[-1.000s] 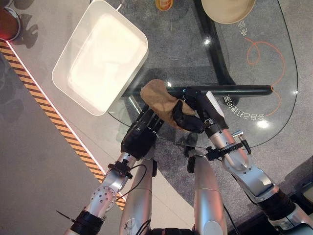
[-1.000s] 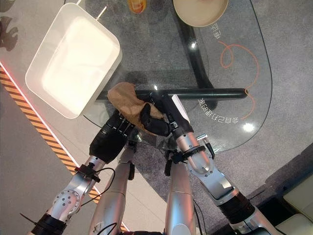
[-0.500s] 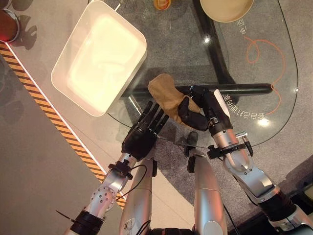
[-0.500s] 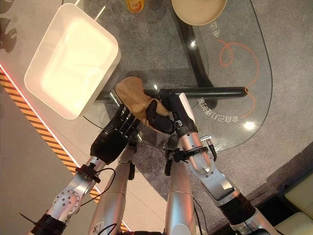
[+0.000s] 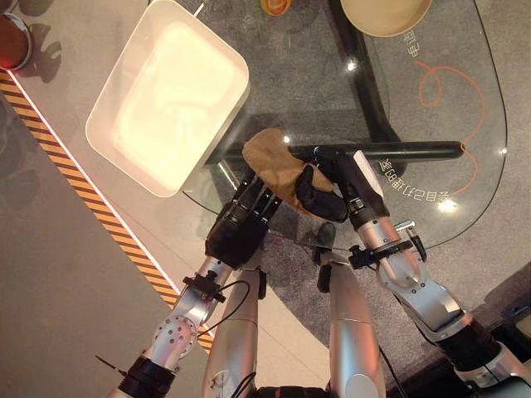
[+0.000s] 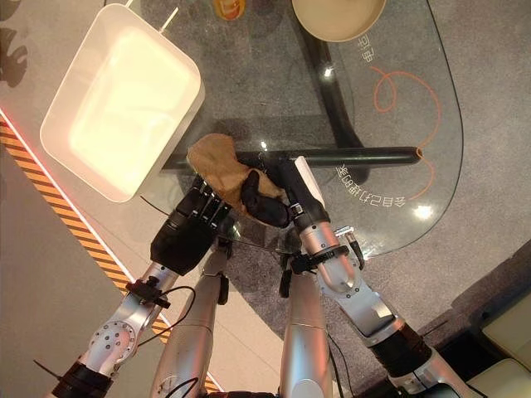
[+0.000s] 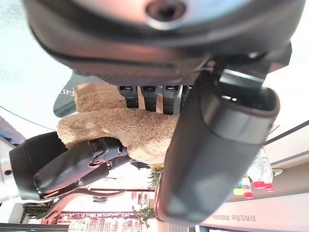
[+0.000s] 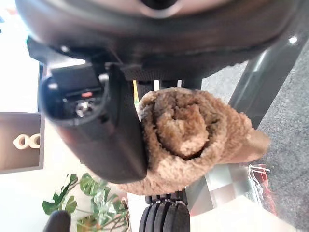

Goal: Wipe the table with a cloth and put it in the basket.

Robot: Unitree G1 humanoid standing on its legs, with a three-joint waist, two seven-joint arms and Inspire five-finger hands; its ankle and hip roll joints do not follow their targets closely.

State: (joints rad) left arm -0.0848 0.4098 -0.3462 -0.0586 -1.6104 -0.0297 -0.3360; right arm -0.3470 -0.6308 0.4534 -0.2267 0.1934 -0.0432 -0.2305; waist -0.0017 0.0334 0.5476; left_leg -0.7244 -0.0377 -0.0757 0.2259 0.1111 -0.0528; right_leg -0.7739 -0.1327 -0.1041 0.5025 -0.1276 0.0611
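You're holding the brown cloth [image 5: 274,162] bunched above the glass table [image 5: 465,99] near its near-left edge, with your right hand [image 5: 319,195] curled around it, thumb clamping the roll (the right wrist view shows this best). Your left hand [image 5: 239,228] rests beside it, fingers straight, tips touching the cloth. The white basket [image 5: 108,108] sits to the far left, holding nothing yet, so the drop-off remains.

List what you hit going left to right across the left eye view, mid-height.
White basket → left hand → brown cloth → right hand → orange looped line under the glass table.
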